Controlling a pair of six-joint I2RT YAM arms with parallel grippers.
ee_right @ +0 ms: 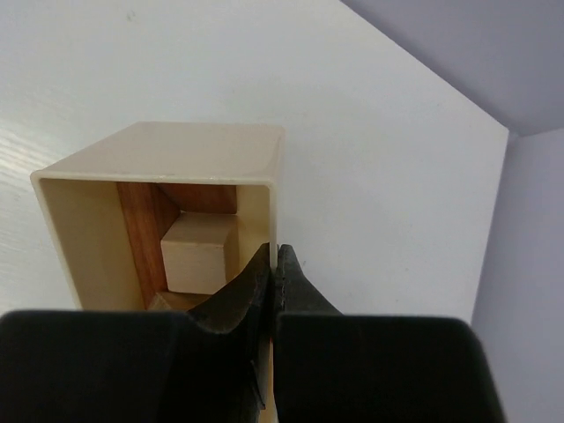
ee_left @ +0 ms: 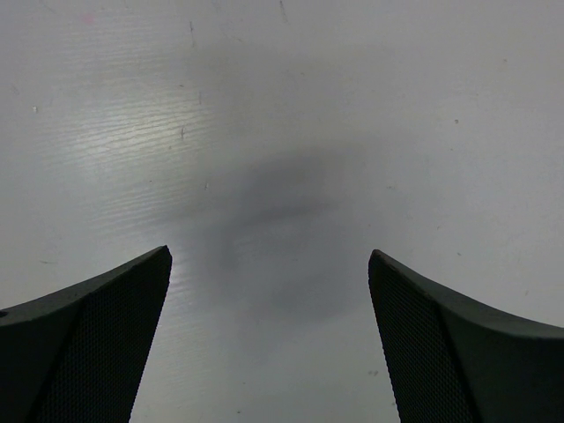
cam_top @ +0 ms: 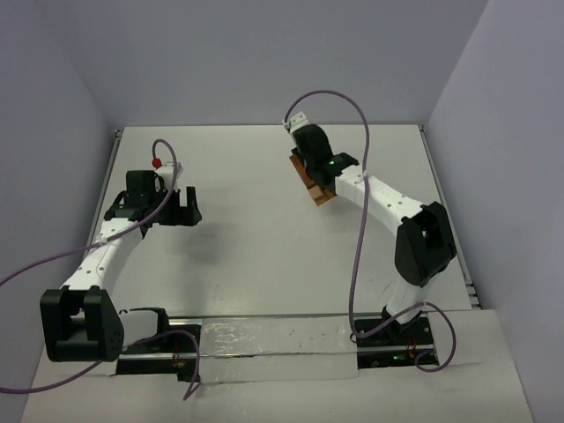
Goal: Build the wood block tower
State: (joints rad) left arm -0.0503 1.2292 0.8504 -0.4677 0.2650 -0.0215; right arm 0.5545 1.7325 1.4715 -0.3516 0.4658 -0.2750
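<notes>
**Blocks in the tray, no tower started**

The task was at its very beginning. No tower stood anywhere on the counter (cam_top: pixel 247 256), and not one block had been laid out on it. The wood blocks (ee_right: pixel 198 256) sat packed inside the pale tray (ee_right: pixel 167 145). The right wrist view showed a light tan cube in the middle, with reddish-brown pieces against the wall beside it and behind it. How many more lay deeper in could not be told from that angle. Everything remained to be done: getting the blocks out, then stacking them one on another.

The right gripper (ee_right: pixel 273 260) had its fingers pressed together on the thin side wall of the tray, one finger inside and one outside. From above, the tray appeared tipped, its open mouth turned sideways rather than up, far out on the right half of the counter.

The left gripper (ee_left: pixel 269 260) hung with its fingers spread wide over bare counter on the left, holding and touching nothing, well apart from the tray.
</notes>
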